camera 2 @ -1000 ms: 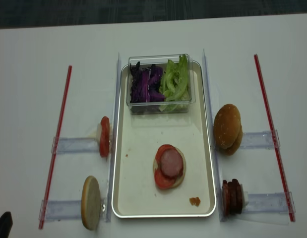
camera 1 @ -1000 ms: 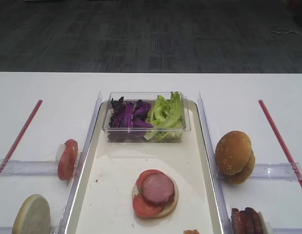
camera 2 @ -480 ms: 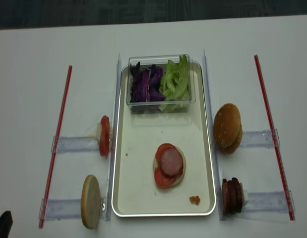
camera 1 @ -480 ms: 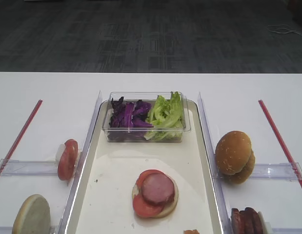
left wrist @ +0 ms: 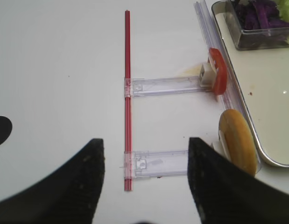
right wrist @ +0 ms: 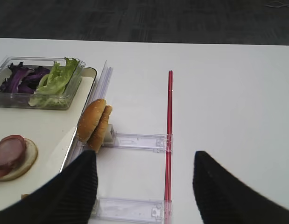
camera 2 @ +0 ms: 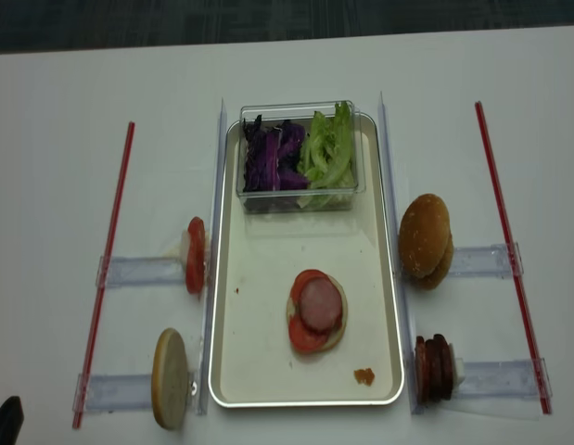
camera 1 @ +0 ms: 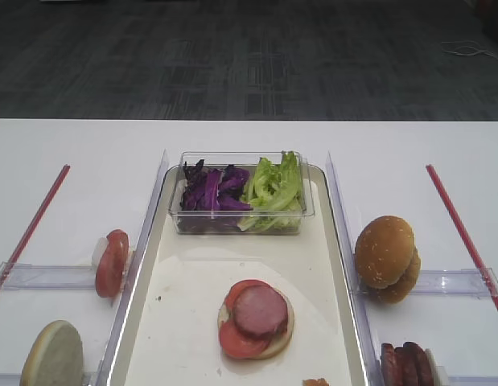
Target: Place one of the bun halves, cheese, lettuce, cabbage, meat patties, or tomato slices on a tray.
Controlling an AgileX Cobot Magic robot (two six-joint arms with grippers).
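Your stack so far, a pale bun bottom with a bright red tomato slice [camera 2: 305, 336] and a pinkish round meat patty [camera 2: 320, 304], sits mid-way down the long cream-white tray [camera 2: 268, 371], toward its near edge. I'd go for the frilly green lettuce [camera 2: 327, 153] in the clear plastic tub [camera 2: 296, 200] at the tray's far edge: come straight down and pinch only leaves. Right gripper [right wrist: 144, 179] and left gripper [left wrist: 144, 175] both hang part open, holding and touching nothing.
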